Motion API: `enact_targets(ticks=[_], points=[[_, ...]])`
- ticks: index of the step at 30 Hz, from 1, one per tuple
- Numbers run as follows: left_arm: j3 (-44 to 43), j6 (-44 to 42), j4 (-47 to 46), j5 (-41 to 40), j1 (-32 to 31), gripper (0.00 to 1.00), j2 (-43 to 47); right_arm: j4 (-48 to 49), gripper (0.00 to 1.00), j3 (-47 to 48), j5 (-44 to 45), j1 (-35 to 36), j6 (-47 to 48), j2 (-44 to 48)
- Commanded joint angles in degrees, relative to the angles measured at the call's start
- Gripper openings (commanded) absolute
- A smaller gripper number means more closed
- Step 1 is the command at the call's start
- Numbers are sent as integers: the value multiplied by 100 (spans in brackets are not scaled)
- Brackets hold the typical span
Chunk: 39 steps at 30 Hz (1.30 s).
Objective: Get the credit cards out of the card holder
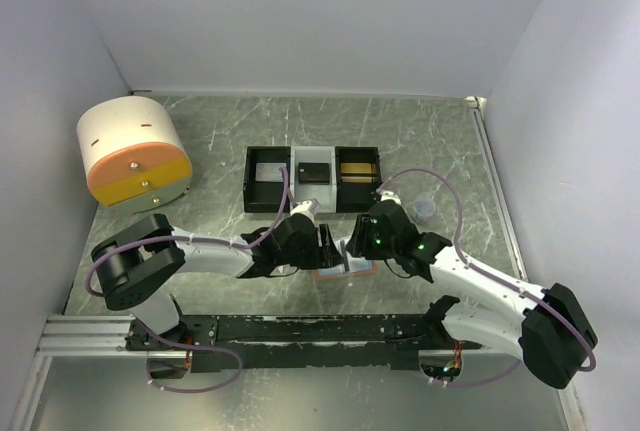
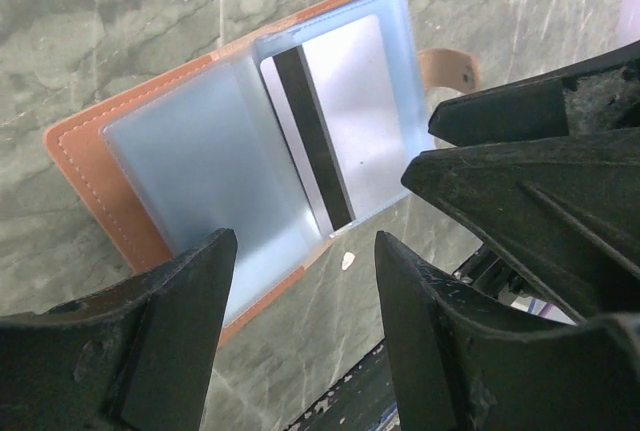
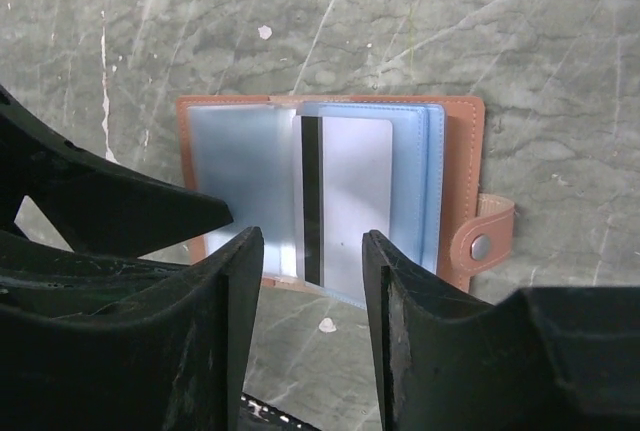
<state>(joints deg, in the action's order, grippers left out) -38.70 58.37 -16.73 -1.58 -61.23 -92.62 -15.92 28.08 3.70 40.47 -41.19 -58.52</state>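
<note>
**Both pincers over the open card holder, nothing held**

I see the card holder (image 3: pixel 455 151) lying open and flat on the marbled table (image 1: pixel 200 131), at the near edge, just beyond the rail the arms are bolted to. Its salmon-orange cover faces down and its light blue sleeves face up. The snap tab (image 3: pixel 483 244) sticks out on the right side in the right wrist view. A silver card (image 3: pixel 350 191) with a black magnetic stripe sits inside one clear sleeve.

My left gripper (image 2: pixel 305 241) hangs over the near edge of the holder with its jaws spread wide. One finger (image 2: pixel 170 341) overlaps the corner of the left sleeve, but I cannot tell whether it touches. Nothing is gripped between them.

My right gripper (image 3: pixel 312 236) comes in from the right, close beside the left one. Its jaws stand apart, straddling the near end of the card's stripe. I see no grip on the card or the sleeve.

Farther off, behind both grippers, stands the black three-compartment tray (image 1: pixel 247 181). A white-and-orange drum (image 1: pixel 135 151) sits at the far left.
</note>
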Motion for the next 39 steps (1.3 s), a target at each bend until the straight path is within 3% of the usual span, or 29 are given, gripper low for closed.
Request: enact_targets(ticks=[1, 8, 15, 27, 32, 39], points=[[3, -53, -44, -185, -29, 69, 95, 121, 43, 209, -270, -50, 139, -78], [38, -40, -407, -32, -29, 66, 18, -45, 37, 216, 260, -212, 179, -353], [-25, 20, -576, -5, -29, 64, -222, 334, 33, -122, -98, -362, 77, -726], [356, 119, -1425, 2, -31, 63, -658, 717, 29, -929, -134, -399, -499, -474], [548, 320, -1925, -35, -29, 58, -819, 751, 28, -998, -218, -395, -562, -547], [714, 329, -2393, -33, -29, 41, -813, 698, 29, -1050, -229, -397, -575, -407]])
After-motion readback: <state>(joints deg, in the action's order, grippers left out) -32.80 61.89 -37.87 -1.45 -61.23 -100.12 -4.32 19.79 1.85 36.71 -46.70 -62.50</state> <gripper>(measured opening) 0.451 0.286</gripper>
